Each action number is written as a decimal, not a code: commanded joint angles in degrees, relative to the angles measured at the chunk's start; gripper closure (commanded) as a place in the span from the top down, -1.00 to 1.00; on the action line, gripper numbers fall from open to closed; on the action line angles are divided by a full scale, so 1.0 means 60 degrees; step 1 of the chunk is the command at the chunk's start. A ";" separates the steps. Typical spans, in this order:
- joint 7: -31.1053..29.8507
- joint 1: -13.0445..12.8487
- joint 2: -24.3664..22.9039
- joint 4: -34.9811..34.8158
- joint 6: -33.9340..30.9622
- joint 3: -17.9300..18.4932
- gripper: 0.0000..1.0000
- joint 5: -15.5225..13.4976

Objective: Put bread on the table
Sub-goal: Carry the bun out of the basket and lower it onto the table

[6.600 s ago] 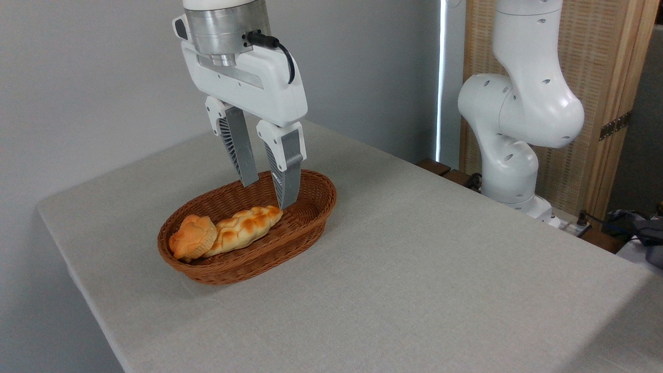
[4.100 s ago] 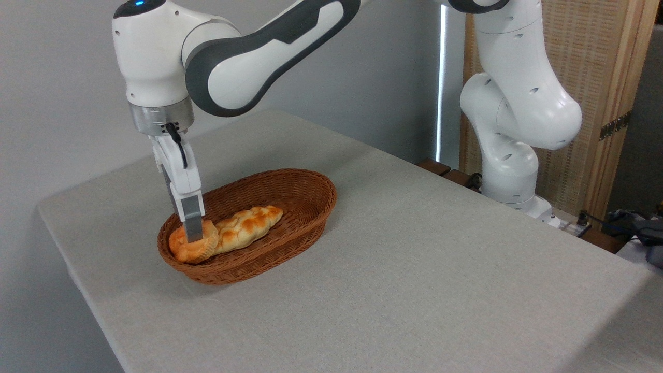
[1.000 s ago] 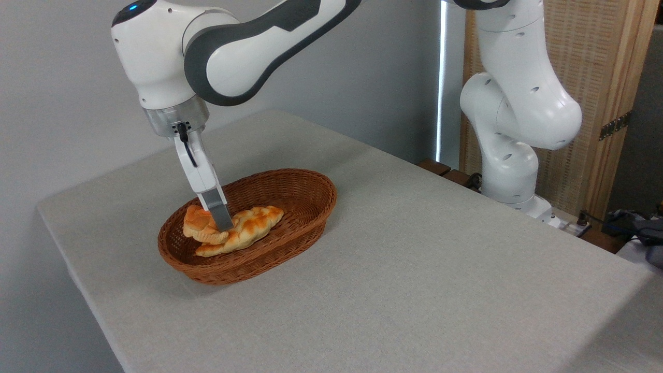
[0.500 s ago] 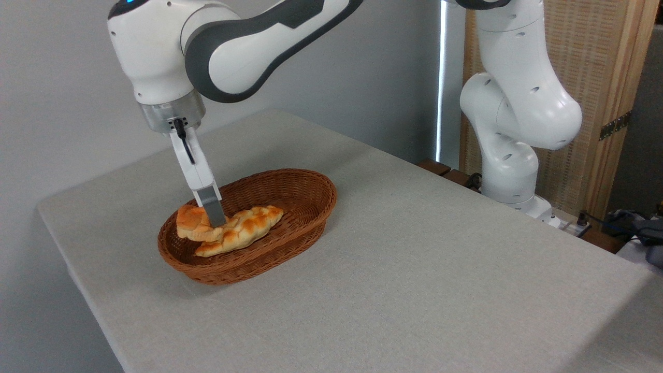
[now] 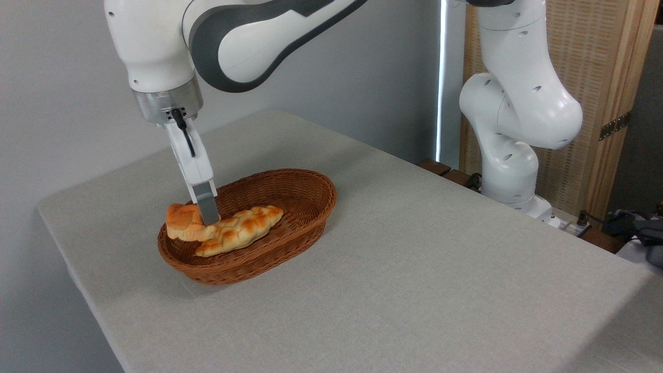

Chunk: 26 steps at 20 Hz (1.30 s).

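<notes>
We see the end effector (image 5: 206,217) clamped on the bun (image 5: 182,224), which hangs tilted at the left end of the wicker basket (image 5: 290,228), at about rim height. Only the near grey finger (image 5: 207,207) shows, lying across the bun's right side. The braided loaf (image 5: 241,237) lies inside the basket, just right of the bun; we cannot tell whether they touch. The basket sits on the grey desk (image 5: 414,269). The white arm (image 5: 518,119) has its base at the desk's far right edge.
</notes>
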 commanded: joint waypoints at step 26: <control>0.0223 0.1304 0.0486 -0.0283 -0.0072 0.0824 0.99 0.0753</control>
